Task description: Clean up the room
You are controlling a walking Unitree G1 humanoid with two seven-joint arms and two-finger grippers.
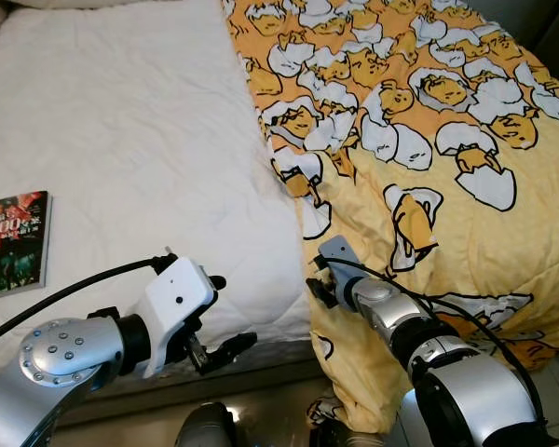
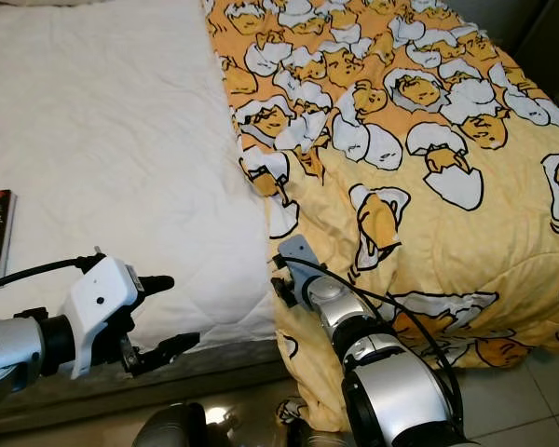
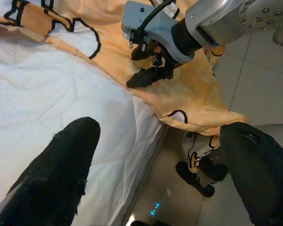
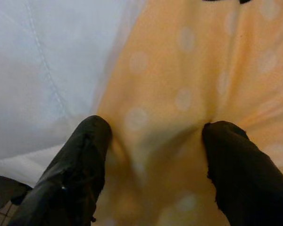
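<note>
**Right gripper on quilt edge, left gripper spread above the bed's foot**

Bed with a white mattress cover (image 1: 130, 140) takes the left half of the head view; a yellow quilt (image 1: 466, 214) printed with egg-shell cartoon figures covers the right half, from 12 o'clock down to 5 o'clock, its lower edge hanging off the foot of the bed toward the tiled floor (image 3: 259, 89).

Right gripper (image 4: 153, 155) sits just below and right of centre in the head view, at the quilt's left edge where it meets the white cover. Fingers are spread apart, both tips pressed into the yellow fabric, with a small fold bunched between them — not pinched yet. The left wrist view shows the same gripper from the side, its fingertips touching the quilt border just beside the mattress edge.

Left gripper (image 1: 225, 317) is at 7 o'clock in the head view, over the foot edge of the mattress, fingers wide apart and holding nothing. It points toward the right gripper, the two near each other but not touching.

A book (image 1: 14, 242) with a dark red cover lies flat on the white cover at 9 o'clock — well apart from both grippers and from the quilt.
</note>
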